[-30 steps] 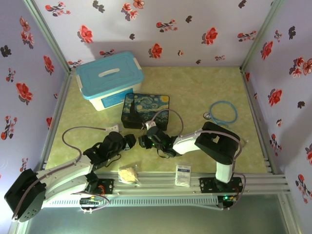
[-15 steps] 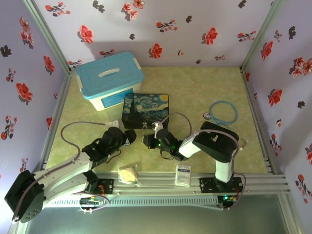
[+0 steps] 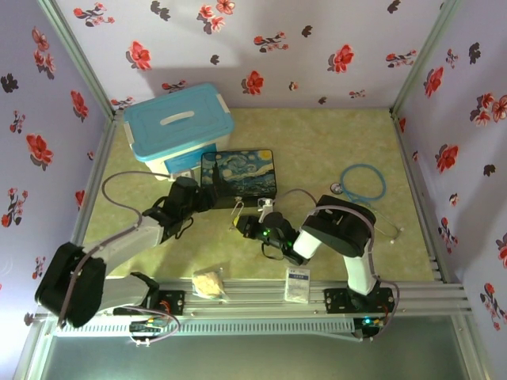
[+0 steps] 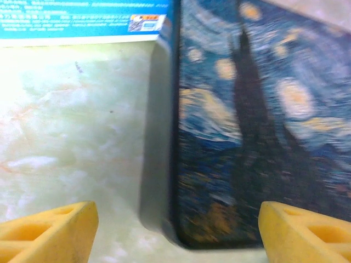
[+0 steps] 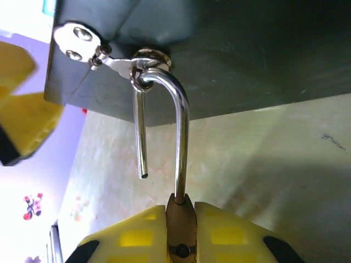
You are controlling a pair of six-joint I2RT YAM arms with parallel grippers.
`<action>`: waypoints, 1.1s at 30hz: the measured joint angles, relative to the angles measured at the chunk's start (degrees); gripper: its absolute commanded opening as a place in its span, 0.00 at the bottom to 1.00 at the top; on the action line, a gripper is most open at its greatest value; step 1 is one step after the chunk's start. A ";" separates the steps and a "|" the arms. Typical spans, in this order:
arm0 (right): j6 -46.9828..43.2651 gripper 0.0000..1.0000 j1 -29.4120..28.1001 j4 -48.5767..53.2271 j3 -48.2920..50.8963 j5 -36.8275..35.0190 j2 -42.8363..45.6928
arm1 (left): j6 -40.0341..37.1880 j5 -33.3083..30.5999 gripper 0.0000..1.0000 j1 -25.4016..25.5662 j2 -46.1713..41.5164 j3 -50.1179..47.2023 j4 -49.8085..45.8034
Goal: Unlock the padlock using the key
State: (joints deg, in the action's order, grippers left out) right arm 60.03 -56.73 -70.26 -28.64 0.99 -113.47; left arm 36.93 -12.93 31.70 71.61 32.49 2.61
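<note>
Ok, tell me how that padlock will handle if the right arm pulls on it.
The padlock looks all metal: probably rigid, heavy for its size. Its open shackle hooks through the ring on the tin, so a straight pull would likely drag the tin. The right gripper pinches only the narrow body, so it may swivel.

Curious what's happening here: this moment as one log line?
right gripper: shut on padlock | shackle: open, hooked in hasp of tin | left gripper: open by tin
</note>
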 measured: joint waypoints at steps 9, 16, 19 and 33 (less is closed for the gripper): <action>11.04 0.06 -2.27 -12.61 0.04 -4.92 -5.68 | -6.01 1.84 0.66 -0.59 8.63 4.94 6.29; 17.22 0.05 -4.37 -15.39 0.02 -11.72 -7.21 | -7.39 2.64 0.53 -0.59 11.04 6.43 7.72; 20.04 0.04 -5.05 -15.98 -0.46 -14.08 -7.91 | -7.37 2.67 0.52 -0.59 11.45 6.43 8.57; 30.27 0.02 -7.56 -13.90 -5.79 -26.27 -10.62 | -7.41 2.67 0.47 -0.59 11.74 4.72 12.74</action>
State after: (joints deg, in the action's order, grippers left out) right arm 90.30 -64.29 -84.16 -34.44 -25.28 -124.09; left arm 29.52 -10.26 31.11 83.35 37.21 15.35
